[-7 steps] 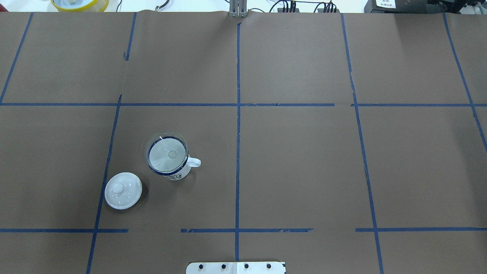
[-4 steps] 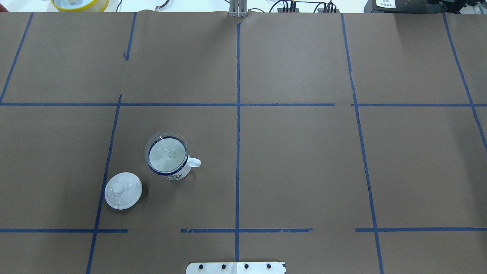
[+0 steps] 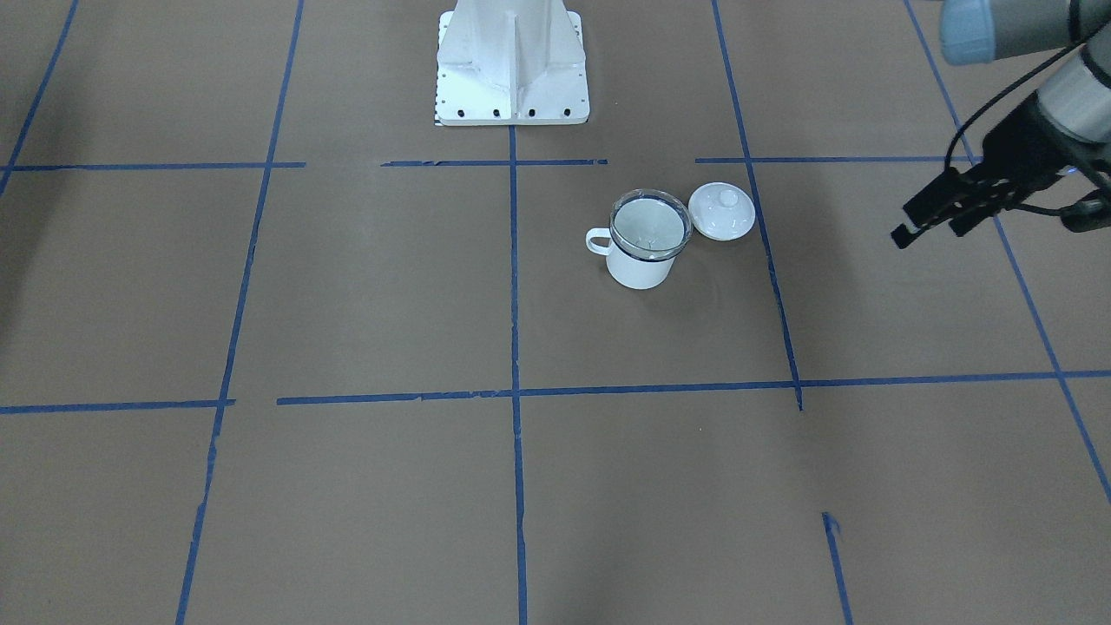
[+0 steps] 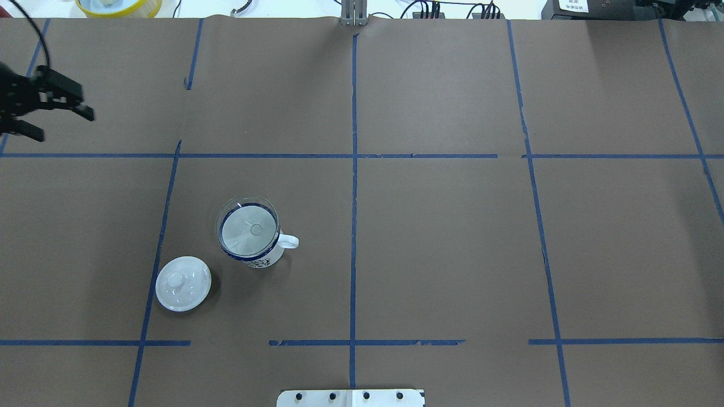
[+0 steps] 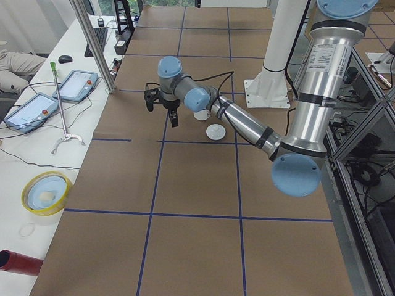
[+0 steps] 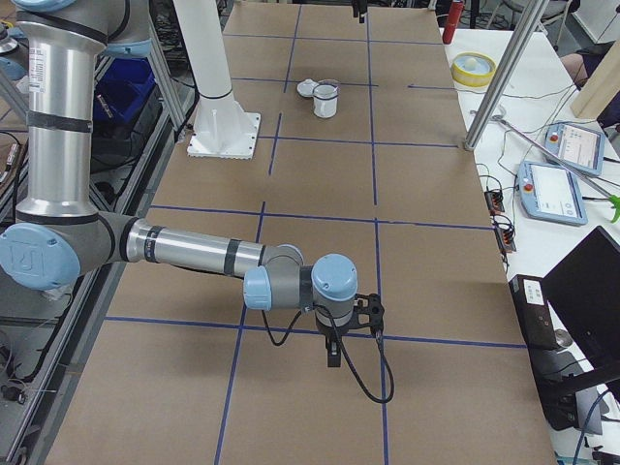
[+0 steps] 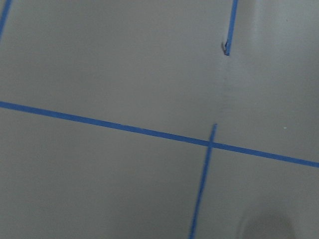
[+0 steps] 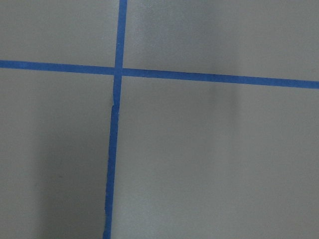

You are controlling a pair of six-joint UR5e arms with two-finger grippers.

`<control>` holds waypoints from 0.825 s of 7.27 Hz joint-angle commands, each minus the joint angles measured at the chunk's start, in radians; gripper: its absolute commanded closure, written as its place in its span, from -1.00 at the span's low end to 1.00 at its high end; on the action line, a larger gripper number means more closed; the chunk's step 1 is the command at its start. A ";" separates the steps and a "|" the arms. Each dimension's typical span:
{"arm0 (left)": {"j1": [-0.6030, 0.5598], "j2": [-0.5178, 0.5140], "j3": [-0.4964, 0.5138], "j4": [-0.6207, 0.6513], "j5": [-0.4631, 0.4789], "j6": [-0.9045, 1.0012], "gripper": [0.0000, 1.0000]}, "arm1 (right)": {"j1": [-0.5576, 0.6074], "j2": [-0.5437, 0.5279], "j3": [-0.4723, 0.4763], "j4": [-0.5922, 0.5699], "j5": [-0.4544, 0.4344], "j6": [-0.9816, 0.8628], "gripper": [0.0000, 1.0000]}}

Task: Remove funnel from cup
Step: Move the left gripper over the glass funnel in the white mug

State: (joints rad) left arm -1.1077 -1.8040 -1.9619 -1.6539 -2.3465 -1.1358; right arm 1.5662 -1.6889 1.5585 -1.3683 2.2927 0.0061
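The cup (image 4: pixel 264 258), a white mug with a dark blue rim, stands upright left of the table's middle, also in the front view (image 3: pixel 640 267) and far off in the right view (image 6: pixel 325 103). The clear funnel (image 4: pixel 249 230) sits in its mouth, rim resting on the cup's rim (image 3: pixel 651 224). My left gripper (image 4: pixel 62 125) is open and empty above the table's far left, well away from the cup; it also shows in the front view (image 3: pixel 930 233). My right gripper (image 6: pixel 351 341) shows only in the right view, far from the cup; it is open.
A white domed lid with a knob (image 4: pixel 182 282) (image 3: pixel 721 210) lies on the table close beside the cup. The robot's white base plate (image 4: pixel 350 397) is at the near edge. A yellow ring (image 4: pixel 119 5) and cables lie past the far edge.
My left gripper has come into the overhead view at its left edge; it was out of view before. The cup, funnel and lid have not moved.
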 commanded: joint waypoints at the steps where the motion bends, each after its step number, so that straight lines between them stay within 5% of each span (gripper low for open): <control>1: 0.187 -0.166 0.011 0.087 0.087 -0.278 -1.00 | 0.000 0.000 0.000 0.000 0.001 0.000 -1.00; 2: 0.256 -0.231 0.011 0.174 0.155 -0.310 -1.00 | 0.000 0.000 0.000 0.000 0.001 0.000 -1.00; 6: 0.405 -0.293 0.047 0.187 0.257 -0.465 -1.00 | 0.000 0.000 0.000 0.000 0.001 0.000 -1.00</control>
State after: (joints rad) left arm -0.7475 -2.0762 -1.9340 -1.4683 -2.1339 -1.5524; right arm 1.5662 -1.6889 1.5585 -1.3683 2.2933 0.0061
